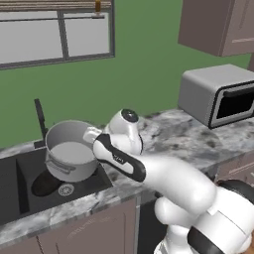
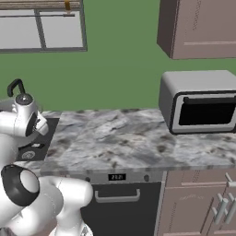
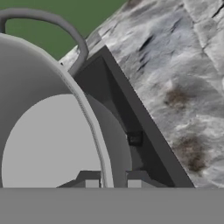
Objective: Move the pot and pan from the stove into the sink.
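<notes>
The light-grey pot [image 1: 69, 151] hangs over the right half of the dark sink [image 1: 15, 191], a little tilted. My gripper [image 1: 94, 136] is shut on the pot's right rim. In the hand view the fingertips [image 3: 133, 183] straddle the pot's wall [image 3: 94, 131], with the gripper [image 3: 112, 182] low in the frame and the sink [image 3: 120, 109] behind it. A dark round patch [image 1: 43, 184] lies on the basin floor under the pot, beside the silver drain [image 1: 66, 189]. I cannot tell whether it is the pan or a shadow. The stove is out of view.
The black faucet [image 1: 39, 118] rises behind the sink, close to the pot's far rim. Marble counter [image 1: 173, 136] runs to the right up to a grey microwave [image 1: 218, 94]. Wall cabinets [image 1: 218, 25] hang above it. The right base view shows a dishwasher front [image 2: 117, 198] below the counter.
</notes>
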Robot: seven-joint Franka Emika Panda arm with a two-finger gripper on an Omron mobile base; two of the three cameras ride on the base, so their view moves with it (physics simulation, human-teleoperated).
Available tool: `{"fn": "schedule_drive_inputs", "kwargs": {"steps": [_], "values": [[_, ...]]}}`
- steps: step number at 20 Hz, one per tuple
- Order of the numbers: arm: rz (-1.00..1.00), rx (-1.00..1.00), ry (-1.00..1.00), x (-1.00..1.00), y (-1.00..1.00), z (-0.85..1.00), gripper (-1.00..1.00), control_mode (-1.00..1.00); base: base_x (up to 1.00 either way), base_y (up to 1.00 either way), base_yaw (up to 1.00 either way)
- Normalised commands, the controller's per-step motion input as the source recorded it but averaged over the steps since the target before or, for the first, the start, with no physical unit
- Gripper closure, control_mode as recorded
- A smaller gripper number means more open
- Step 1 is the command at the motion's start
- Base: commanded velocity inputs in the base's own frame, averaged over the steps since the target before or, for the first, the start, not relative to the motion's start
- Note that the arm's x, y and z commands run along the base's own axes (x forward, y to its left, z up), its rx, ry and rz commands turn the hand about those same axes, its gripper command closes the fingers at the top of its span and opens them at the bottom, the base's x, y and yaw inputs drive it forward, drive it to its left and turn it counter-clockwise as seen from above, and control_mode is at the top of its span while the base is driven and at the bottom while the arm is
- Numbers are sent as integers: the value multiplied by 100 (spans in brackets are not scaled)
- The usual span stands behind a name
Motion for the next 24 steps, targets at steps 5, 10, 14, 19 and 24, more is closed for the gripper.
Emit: {"fn": "schedule_drive_inputs", "kwargs": {"steps": [5,10,14,19,24], "values": [[0,-6,2,32,39,-32,100,-100,0,0,0],[0,-6,3,33,38,-32,100,-100,0,0,0],[0,-4,1,36,34,-30,100,-100,0,0,0],[0,-3,0,35,33,-31,100,-100,0,0,0],[0,-1,0,29,32,-27,100,-100,0,0,0]]}}
